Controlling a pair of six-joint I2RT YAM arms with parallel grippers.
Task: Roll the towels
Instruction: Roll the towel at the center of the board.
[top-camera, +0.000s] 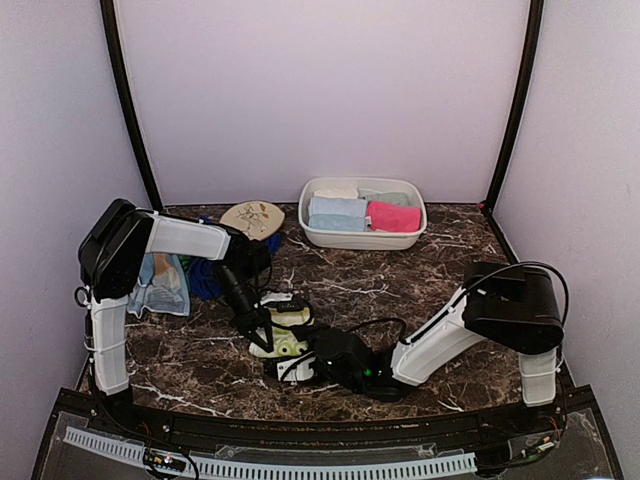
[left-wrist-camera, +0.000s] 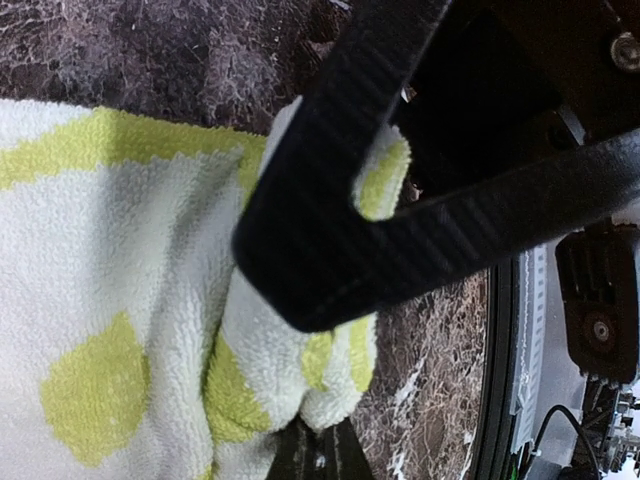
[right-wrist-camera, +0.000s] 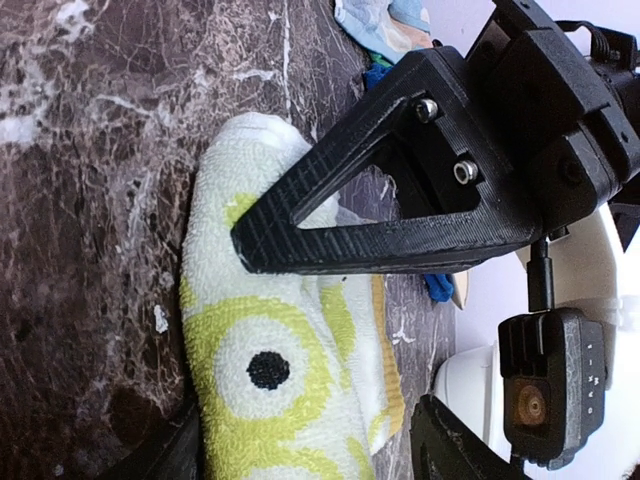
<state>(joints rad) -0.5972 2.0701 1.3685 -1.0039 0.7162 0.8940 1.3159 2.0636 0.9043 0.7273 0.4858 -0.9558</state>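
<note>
Nearest to us, the right gripper (top-camera: 283, 362) sits low over the table (top-camera: 430, 280), its jaws apart and straddling the near end of the yellow-green towel (right-wrist-camera: 230, 330). Just beyond it, the left gripper (top-camera: 262, 338) is clamped tight on a folded edge of that same towel, which lies bunched lengthwise near the middle front of the table. Farther back on the left we see a loose heap with a pale blue towel (top-camera: 160, 283) and a royal blue towel (top-camera: 205, 278). Farthest stand the oval disc (top-camera: 252, 217) and, to its right, the white basin (top-camera: 350, 238), which holds a pink towel (top-camera: 392, 216) among other folded ones.
</note>
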